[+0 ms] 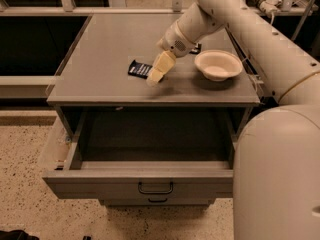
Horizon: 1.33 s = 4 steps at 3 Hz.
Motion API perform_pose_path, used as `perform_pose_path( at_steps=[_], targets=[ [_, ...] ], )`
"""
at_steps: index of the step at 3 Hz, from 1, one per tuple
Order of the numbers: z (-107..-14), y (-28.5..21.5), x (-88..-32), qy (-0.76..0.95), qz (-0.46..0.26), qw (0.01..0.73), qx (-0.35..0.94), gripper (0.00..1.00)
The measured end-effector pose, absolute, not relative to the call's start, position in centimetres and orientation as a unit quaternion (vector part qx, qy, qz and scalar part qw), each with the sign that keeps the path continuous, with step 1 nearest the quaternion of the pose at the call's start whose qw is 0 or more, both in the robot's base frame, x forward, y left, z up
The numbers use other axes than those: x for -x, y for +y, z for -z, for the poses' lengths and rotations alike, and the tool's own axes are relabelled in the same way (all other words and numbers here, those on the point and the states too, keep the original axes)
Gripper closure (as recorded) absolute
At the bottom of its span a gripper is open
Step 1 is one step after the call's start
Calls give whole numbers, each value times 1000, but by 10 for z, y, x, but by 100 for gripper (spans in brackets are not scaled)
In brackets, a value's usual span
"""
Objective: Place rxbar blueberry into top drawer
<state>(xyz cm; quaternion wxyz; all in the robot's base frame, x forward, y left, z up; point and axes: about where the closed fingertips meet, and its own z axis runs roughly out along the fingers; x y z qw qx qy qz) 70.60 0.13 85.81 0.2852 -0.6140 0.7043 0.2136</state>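
- Camera view: the rxbar blueberry (139,69) lies flat on the grey surface (100,44), near the front edge and just above the open top drawer (125,180).
- Camera view: the end effector (157,73) points down at the bar's right end and covers part of it. I cannot tell whether it is apart or together, or whether it touches the wrapper.
- Camera view: a white bowl (218,65) stands to the right, well apart from the bar. A second dark packet (196,48) peeks out behind the arm.
- Handling, as a judgement: the bar looks light and thin, with a glossy wrapper that is likely slippery and somewhat pliable. It is not fragile, though a hard squeeze would dent it.
- Where to hold, as a judgement: take it across the short width near the middle, pinching the long edges. Lying so flat, it leaves little to grip from above, so the approach must come down close to the surface.
- The drawer's dark interior stands wide open, so a short carry forward and down should do.
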Motion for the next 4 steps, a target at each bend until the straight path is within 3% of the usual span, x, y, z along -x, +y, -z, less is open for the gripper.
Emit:
perform_pose_path(
  at_steps=[2,4],
  targets=[
    [-831,2,-695,726,-203,282,593,0],
    [-828,4,-694,727,-204,280,593,41]
  ],
)
